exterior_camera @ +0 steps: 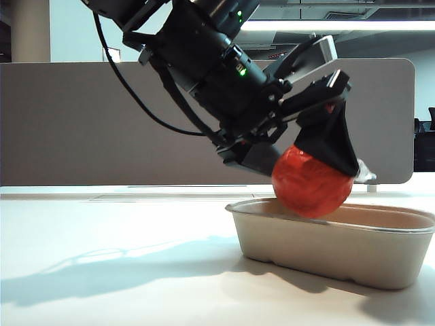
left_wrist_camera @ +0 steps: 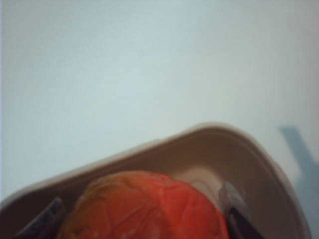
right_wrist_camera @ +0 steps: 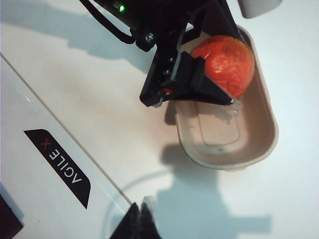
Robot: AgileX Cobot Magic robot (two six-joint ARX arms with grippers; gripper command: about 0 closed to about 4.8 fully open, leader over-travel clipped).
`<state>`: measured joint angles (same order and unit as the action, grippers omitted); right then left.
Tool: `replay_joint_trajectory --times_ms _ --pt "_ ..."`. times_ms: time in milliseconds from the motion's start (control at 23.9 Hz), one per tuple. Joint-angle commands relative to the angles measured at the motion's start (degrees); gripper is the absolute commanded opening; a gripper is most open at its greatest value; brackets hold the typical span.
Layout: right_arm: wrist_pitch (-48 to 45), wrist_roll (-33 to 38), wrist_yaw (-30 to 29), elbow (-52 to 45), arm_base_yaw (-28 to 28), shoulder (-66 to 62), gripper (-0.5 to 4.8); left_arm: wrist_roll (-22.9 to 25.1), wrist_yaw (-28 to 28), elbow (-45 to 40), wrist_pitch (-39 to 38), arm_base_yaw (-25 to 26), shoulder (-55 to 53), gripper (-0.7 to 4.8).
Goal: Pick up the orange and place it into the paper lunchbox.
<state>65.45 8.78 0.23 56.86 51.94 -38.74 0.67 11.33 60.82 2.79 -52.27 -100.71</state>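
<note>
We see the white table (exterior_camera: 122, 272) spread under everything, and the left arm (exterior_camera: 204, 61) leaning down across it from the upper left of the exterior view. Below the arm's tip sits the paper lunchbox (exterior_camera: 326, 248), long and tan, resting flat on the table.

The left gripper (exterior_camera: 309, 166) reaches over the near end of the lunchbox, its fingers standing on either side of the orange (exterior_camera: 311, 182). The orange lies between the fingers, only its bottom edge reaching down to the lunchbox rim. The exterior view shows one dark finger draped over the orange's upper right side; whether the pads press the skin or have just parted from it we cannot tell.

The left wrist view gives what the side view hides: the orange (left_wrist_camera: 144, 209) is up at the lunchbox's opening, with a finger (left_wrist_camera: 234, 204) at each flank and the tray's curved wall beyond it.

The right wrist view looks down from above and shows the orange (right_wrist_camera: 224, 62) at one end of the lunchbox (right_wrist_camera: 264, 129), the rest of the tray bare, and the left gripper (right_wrist_camera: 219, 74) over that end. The right gripper (right_wrist_camera: 139, 219) hangs well apart from the lunchbox; only its dark fingertips show, close together with nothing between them.
</note>
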Motion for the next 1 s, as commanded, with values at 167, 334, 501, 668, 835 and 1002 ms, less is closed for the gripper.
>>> replay_joint_trajectory --times_ms 167,334,501,668,835,1002 --pt "-0.7 0.2 0.1 0.3 0.0 0.2 -0.06 0.4 0.5 0.4 0.7 -0.2 0.2 4.79" --pt "-0.7 0.2 0.1 0.3 0.0 0.2 -0.06 0.4 0.5 0.4 0.6 -0.2 0.5 4.79" --pt "-0.5 0.7 0.7 0.3 0.0 0.2 -0.06 1.1 -0.4 0.4 -8.5 -0.1 7.1 -0.07" --pt "-0.5 0.9 2.9 0.3 0.0 0.1 -0.06 3.1 -4.0 0.3 -16.4 -0.1 13.1 -0.06" --pt "-0.5 0.9 5.0 0.2 0.0 0.1 -0.06 3.9 -4.2 0.3 -24.3 -0.1 17.2 -0.06" --pt "-0.8 0.9 4.6 -2.3 0.0 0.2 -0.06 5.2 -3.3 -0.2 -31.8 -0.1 20.2 -0.06"
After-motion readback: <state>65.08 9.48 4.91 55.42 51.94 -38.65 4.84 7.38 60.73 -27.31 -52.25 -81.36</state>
